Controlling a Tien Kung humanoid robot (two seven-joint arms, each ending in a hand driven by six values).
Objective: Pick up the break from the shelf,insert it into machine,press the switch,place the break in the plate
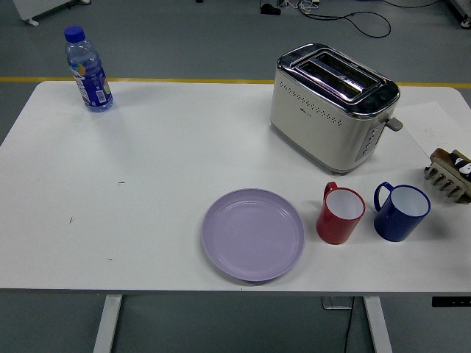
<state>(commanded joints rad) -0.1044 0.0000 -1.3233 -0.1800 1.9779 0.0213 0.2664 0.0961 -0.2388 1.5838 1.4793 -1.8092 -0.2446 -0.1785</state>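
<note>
A cream and chrome toaster (pixel 333 104) stands at the back right of the white table, its two slots showing no bread, its lever (pixel 395 123) on the right end. A purple plate (pixel 253 234) lies empty near the front edge, centre right. A wooden slotted rack (pixel 450 175) sits at the right edge, partly cut off by the frame, with something dark and white on it that I cannot make out. No bread is clearly visible. Of my hands, only the tip of the right one is in view, at the right edge.
A red mug (pixel 340 214) and a blue mug (pixel 399 211) stand side by side between the plate and the rack. A water bottle with a blue cap (pixel 88 70) stands at the back left. Cables lie on the floor beyond the table.
</note>
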